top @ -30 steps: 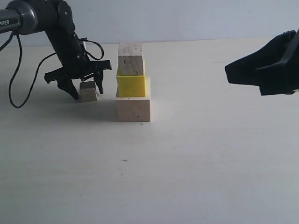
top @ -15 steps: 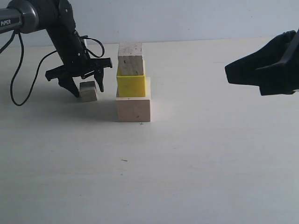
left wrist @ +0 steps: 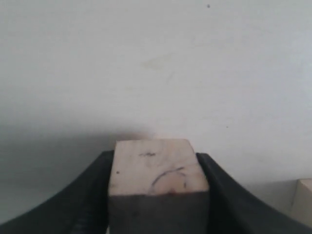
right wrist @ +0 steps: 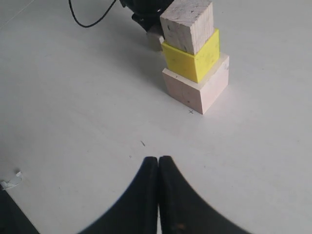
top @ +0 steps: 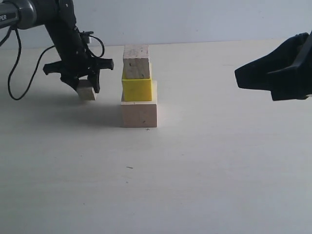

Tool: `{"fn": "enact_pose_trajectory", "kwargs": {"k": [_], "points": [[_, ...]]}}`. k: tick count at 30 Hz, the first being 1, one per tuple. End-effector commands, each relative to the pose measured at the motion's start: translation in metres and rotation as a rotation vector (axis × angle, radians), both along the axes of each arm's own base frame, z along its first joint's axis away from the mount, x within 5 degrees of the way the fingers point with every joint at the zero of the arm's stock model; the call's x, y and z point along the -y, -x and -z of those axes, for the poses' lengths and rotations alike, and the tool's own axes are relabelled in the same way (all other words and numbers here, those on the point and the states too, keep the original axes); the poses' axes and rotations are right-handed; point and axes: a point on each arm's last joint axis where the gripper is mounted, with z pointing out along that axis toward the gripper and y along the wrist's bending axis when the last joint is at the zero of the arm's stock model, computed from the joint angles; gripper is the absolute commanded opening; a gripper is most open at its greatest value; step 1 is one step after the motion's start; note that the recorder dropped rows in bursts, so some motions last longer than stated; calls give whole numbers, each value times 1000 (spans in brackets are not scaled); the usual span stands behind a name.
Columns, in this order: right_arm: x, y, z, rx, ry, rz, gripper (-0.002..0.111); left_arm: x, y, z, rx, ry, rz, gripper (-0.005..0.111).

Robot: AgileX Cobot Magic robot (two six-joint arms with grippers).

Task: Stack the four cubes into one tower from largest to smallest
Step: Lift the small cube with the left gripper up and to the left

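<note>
Three cubes stand stacked mid-table: the large pale wood cube (top: 139,113) at the bottom, the yellow cube (top: 136,88) on it, the medium pale cube (top: 136,62) on top. Left of this stack my left gripper (top: 87,87) is shut on the tiny pale cube (top: 86,91), which hangs tilted just above the table. In the left wrist view both black fingers (left wrist: 92,195) press the sides of the tiny cube (left wrist: 156,168). My right gripper (top: 239,75) hovers far to the right, shut and empty; its fingertips (right wrist: 158,161) touch. The right wrist view shows the stack (right wrist: 192,61) ahead.
A black cable (top: 14,73) loops from the left arm down over the table at the far left. A small dark speck (top: 129,167) lies on the pale tabletop in front of the stack. A scrap of white debris (right wrist: 9,181) lies near the right gripper.
My left gripper has closed on the tiny cube and lifted it slightly, tilting it. The stack and the right gripper have not moved.
</note>
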Motion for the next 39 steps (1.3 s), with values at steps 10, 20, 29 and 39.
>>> {"fn": "enact_pose_trajectory", "kwargs": {"k": [10, 20, 29, 39], "points": [[2, 0, 0, 9, 0, 7, 0, -55, 34, -132, 244, 242, 232, 0], [2, 0, 0, 41, 28, -24, 0, -46, 83, -152, 589, 760, 585, 0], [2, 0, 0, 46, 31, -29, 0, -46, 88, -176, 864, 848, 778, 0], [2, 0, -1, 50, 29, -26, 0, -36, 89, -175, 867, 879, 784, 0]]}}
